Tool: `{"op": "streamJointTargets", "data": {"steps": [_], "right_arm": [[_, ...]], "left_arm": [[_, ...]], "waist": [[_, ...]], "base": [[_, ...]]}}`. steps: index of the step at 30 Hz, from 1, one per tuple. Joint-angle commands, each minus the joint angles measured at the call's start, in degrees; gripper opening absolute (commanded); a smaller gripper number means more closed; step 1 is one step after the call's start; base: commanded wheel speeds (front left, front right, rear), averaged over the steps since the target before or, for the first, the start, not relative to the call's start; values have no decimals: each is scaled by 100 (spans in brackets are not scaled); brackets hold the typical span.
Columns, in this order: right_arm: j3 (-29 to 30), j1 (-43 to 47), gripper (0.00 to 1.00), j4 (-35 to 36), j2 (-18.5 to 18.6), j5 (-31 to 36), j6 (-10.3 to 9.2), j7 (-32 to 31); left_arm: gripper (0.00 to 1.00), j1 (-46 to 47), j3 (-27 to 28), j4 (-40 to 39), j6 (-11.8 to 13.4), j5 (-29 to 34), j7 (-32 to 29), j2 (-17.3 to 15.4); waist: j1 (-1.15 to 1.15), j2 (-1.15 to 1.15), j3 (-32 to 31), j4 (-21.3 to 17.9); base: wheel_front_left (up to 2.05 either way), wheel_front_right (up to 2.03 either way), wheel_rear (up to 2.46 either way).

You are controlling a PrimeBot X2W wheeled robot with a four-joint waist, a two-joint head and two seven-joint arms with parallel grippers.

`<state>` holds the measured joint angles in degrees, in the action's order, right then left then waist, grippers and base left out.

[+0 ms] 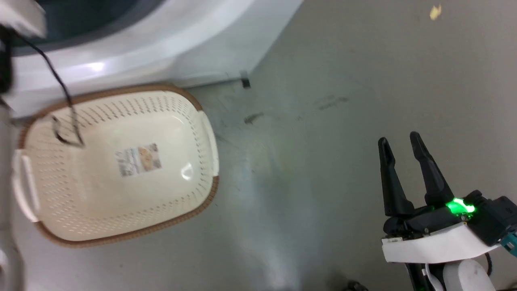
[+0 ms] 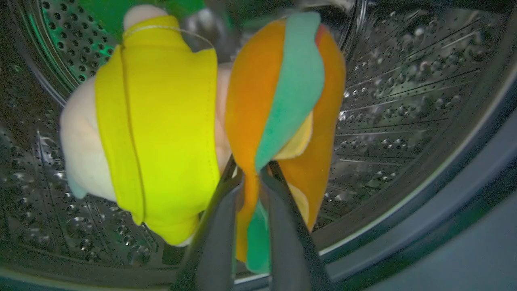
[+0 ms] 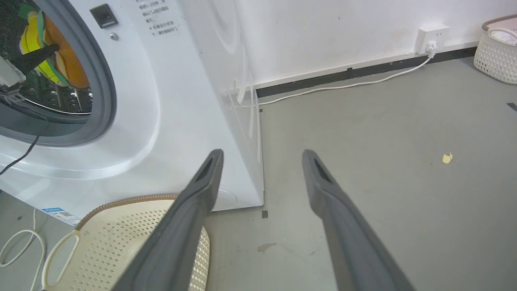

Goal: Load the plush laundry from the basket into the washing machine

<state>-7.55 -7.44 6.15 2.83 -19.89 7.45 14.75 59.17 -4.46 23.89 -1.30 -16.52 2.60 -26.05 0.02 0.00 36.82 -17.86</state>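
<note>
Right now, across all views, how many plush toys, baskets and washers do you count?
Toys: 1, the plush laundry, in the left hand
Baskets: 2, the basket and a white woven basket
Washers: 1, the washing machine
Total: 4

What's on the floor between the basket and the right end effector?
Nothing but bare grey floor with faint scuff marks, seen in the head view: no object lies between the basket and the open right end effector.
</note>
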Motion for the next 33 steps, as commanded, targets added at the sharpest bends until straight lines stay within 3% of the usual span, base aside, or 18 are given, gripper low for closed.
{"op": "streamJointTargets", "data": {"steps": [1, 4, 12, 20, 28, 29, 30, 31, 33], "right_arm": [[-14, -92, 100, 41, 5, -46, 3, 25], [-102, -186, 100, 47, 5, -145, 3, 25], [-229, -264, 100, 30, 5, -260, 3, 25], [-244, -313, 100, 1, 5, -314, 3, 25], [-237, -357, 100, -31, 5, -281, 3, 25], [-228, -361, 100, -41, 5, -262, 3, 25], [-212, -365, 100, -50, 5, -241, 3, 25], [-189, -367, 100, -56, 5, -219, 3, 25], [-126, -369, 100, -62, 5, -172, 3, 25]], "left_arm": [[0, 244, -25, 102, -41, 77, -69, -90], [0, 1194, -219, 829, -166, 281, -505, -343], [0, 2222, -590, 1985, -306, 616, -1120, -622], [0, 2646, -946, 2806, -477, 721, -1658, -681], [0, 2690, -1123, 3207, -525, 688, -1550, -574], [24, 2678, -1137, 3249, -527, 681, -1508, -558], [95, 2659, -1147, 3289, -522, 677, -1450, -545], [100, 2636, -1154, 3331, -512, 669, -1387, -529], [100, 2559, -1171, 3431, -508, 645, -1266, -479]], "waist": [[-2, 0, 347, -249], [-2, 0, 596, -378], [-2, 0, 801, -513], [-2, 0, 869, -511], [-2, 0, 796, -424], [-2, 0, 763, -409], [-2, 0, 718, -393], [-2, 0, 669, -375], [-2, 0, 547, -327]], "base": [[0, 0, 0], [0, 0, 0], [0, 0, 0], [0, 0, 0], [0, 0, 0], [0, 0, 0], [0, 0, 0], [0, 0, 0], [0, 0, 0]]}}
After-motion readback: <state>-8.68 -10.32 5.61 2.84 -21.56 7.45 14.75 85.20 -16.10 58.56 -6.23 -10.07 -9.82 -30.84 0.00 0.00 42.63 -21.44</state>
